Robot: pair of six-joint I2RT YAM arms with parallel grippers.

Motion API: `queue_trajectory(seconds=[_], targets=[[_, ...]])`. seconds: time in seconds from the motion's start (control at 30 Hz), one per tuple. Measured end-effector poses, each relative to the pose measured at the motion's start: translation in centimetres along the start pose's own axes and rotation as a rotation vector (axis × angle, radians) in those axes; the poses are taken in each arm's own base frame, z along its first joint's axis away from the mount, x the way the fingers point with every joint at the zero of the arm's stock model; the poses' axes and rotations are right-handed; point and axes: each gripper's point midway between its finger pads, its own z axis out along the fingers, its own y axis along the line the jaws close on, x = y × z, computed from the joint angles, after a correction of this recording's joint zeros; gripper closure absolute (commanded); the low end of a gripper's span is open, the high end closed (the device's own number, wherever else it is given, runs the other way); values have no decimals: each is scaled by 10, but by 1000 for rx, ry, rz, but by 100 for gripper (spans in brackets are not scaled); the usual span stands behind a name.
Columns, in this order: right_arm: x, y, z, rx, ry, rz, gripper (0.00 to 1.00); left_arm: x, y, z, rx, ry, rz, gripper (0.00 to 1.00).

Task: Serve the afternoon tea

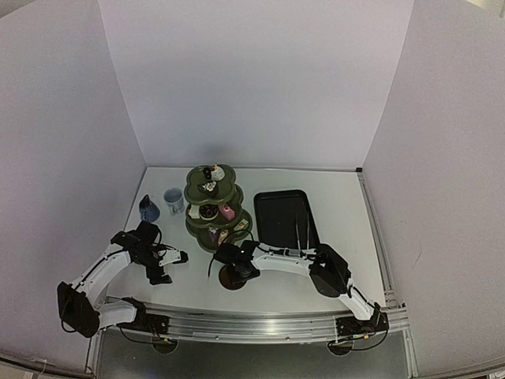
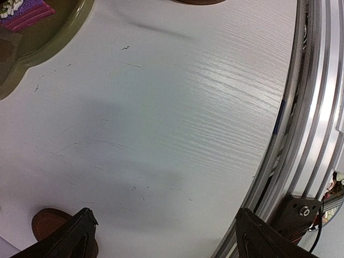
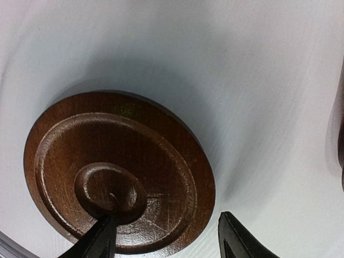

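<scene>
Left gripper [image 2: 165, 215]: jaws are spread with nothing between them, held over the bare counter [image 2: 177, 123].
Right gripper [image 3: 166, 217]: jaws are spread astride the rim of a brown saucer [image 3: 118, 172]; no pinch is seen.
Tea things: the olive stand [image 1: 213, 207] with its cakes [image 1: 226, 212] is set mid-counter, the dark-blue cup [image 1: 149, 209] and pale cup [image 1: 173, 199] to its left, and the saucer on its near side.
Risk: the thin, flat rim may be pushed along the smooth counter or tipped rather than gripped. A lifted saucer could be knocked against the nearby lowest tier.
</scene>
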Motion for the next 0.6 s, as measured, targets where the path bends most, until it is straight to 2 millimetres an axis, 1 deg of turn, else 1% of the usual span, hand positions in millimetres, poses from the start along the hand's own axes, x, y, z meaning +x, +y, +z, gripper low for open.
queue_trajectory(seconds=[0.2, 0.4, 0.47, 0.6], targets=[[-5, -4, 6, 18, -13, 34, 56, -1, 3, 0, -11, -6, -5, 9], [-6, -10, 8, 10, -27, 77, 62, -4, 8, 0, -32, -13, -8, 9], [2, -18, 6, 13, -30, 104, 63, -3, 8, 1, -35, -11, -8, 9], [28, -46, 0, 50, 2, 152, 64, 2, 8, 6, -39, 3, -23, 10]])
